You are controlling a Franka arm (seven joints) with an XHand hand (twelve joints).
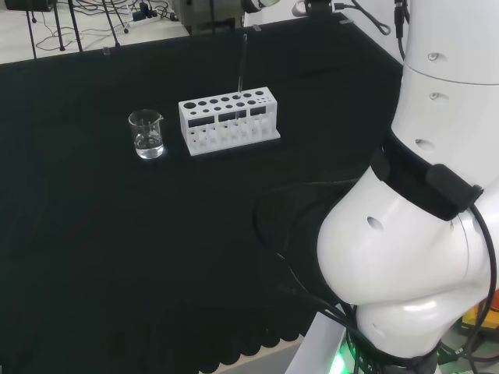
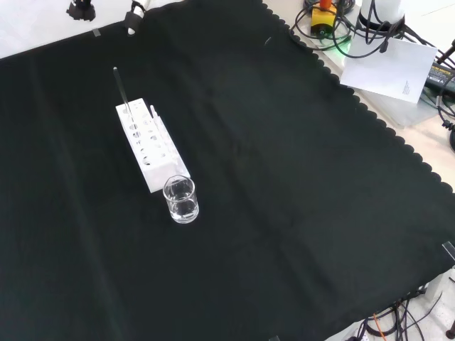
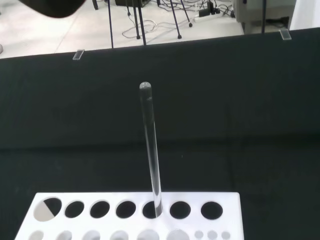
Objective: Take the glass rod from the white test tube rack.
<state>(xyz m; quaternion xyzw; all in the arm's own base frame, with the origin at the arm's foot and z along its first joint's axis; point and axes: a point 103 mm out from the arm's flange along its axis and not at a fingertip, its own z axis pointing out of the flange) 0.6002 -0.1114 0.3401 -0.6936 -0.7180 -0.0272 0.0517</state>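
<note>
A white test tube rack (image 1: 230,118) (image 2: 153,148) (image 3: 227,200) stands on the black cloth. A clear glass rod (image 1: 242,66) (image 2: 121,92) (image 3: 150,150) stands nearly upright in a hole of its far row, toward the right end in the head view. It rises well above the rack and nothing touches it. The wrist view looks at the rod from close by, over the rack's top. A small black and white part of the hand (image 2: 135,15) shows at the front view's top edge, well away from the rack.
A small glass beaker (image 1: 146,134) (image 2: 180,199) with a little clear liquid stands just left of the rack in the head view. The arm's white links (image 1: 421,234) rise at the right. Tripod legs and cables (image 1: 86,23) lie beyond the cloth's far edge.
</note>
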